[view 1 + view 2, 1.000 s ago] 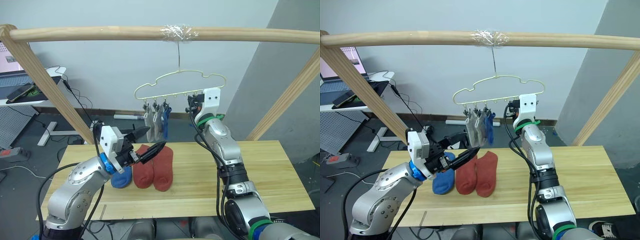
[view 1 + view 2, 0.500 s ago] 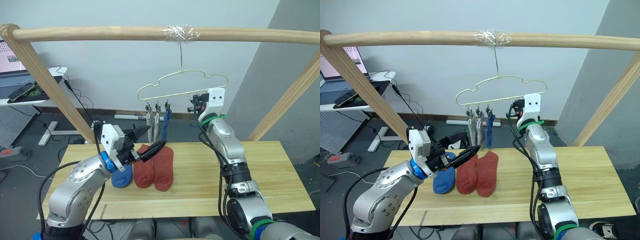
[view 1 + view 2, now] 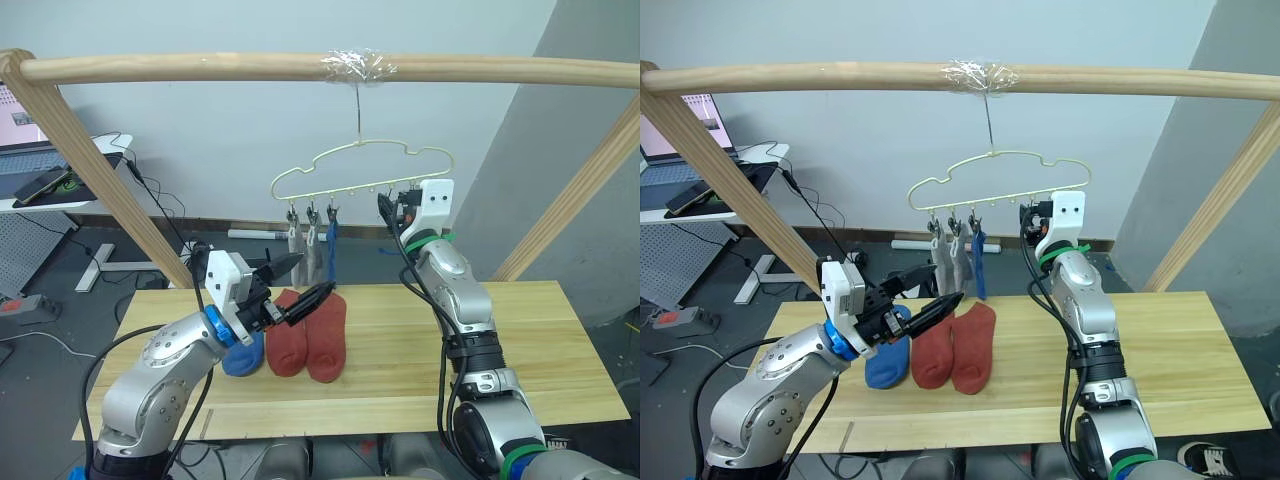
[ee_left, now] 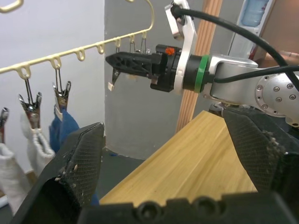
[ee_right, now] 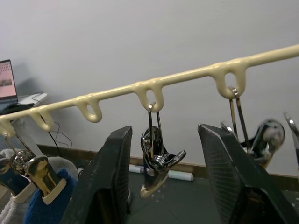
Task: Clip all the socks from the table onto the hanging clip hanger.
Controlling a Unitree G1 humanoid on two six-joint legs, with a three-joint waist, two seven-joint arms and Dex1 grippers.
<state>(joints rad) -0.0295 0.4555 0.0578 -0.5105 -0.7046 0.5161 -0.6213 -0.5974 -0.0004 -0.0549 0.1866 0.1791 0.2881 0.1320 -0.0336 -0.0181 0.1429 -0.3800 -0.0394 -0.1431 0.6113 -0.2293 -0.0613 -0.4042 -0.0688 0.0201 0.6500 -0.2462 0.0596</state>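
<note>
Under the wooden pole, hanging by its hook from a taped spot: pale wire hanger with a row of small metal clips along the lower bar. Carrying three socks already at its left end: two light grey socks side by side, then one blue sock just beside them. Dangling empty on the bar toward the right end: remaining clips, seen close in the right wrist view.

Lying on the counter, left of centre: one blue sock partly hidden behind the left arm, and two rust-red socks flat and touching each other along their length, toes pointing toward the near edge.

Hovering above the counter over the blue and red socks: left hand, fingers spread wide, gripping nothing, tips pointing toward the hanger.

Reaching up at the right end of the hanger: right hand, level with the lower bar. Showing in the right wrist view as two black fingers standing apart on either side of an empty clip, not pressing it; narrow to medium gap, nothing held. Appearing also in the left wrist view as a black pointed hand just below the bar's loops.

Sitting in the background at far left: desk with a laptop and cables trailing to the floor.
</note>
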